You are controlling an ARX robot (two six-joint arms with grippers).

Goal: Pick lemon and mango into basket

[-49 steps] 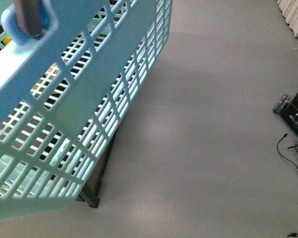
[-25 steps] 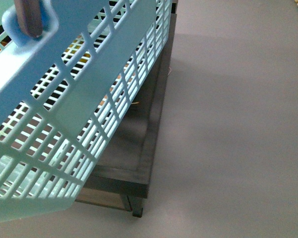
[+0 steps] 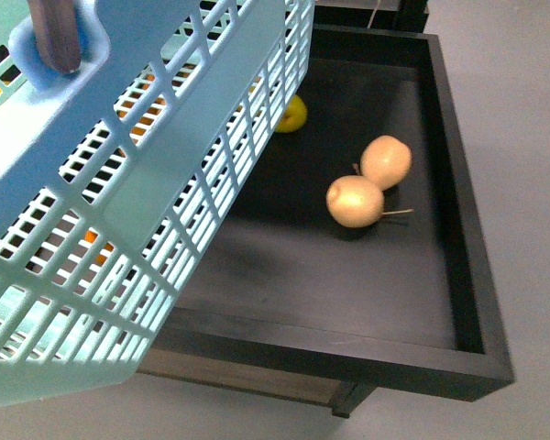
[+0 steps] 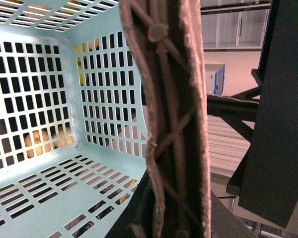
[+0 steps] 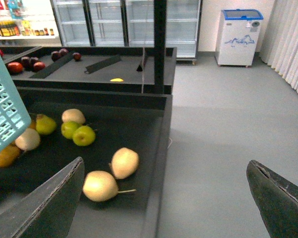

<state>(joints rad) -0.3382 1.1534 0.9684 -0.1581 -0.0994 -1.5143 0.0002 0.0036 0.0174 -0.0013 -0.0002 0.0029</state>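
Aqua slotted plastic fills the left of the front view: the basket (image 3: 165, 156) hangs tilted over the left part of the black tray table (image 3: 463, 229), its brown handle (image 3: 53, 32) at the top. The mango (image 5: 5, 156) lies on the tray at the basket's lower corner, partly under it and well apart from the right gripper (image 5: 165, 166). That gripper's 2 dark fingers (image 5: 44, 208) are spread wide with nothing between them. A yellow fruit (image 3: 293, 115) peeks out by the basket wall; whether it is the lemon cannot be told. 2 tan-golden fruits (image 3: 356, 202) lie side by side on the tray, nearer the right gripper than the mango is. A ribbed brown pad (image 4: 174, 124) of the left gripper (image 4: 203, 163) stands close against the basket's inside, and that gripper holds the basket. A white chest freezer (image 5: 237, 30) bears a blue mark too small to read.
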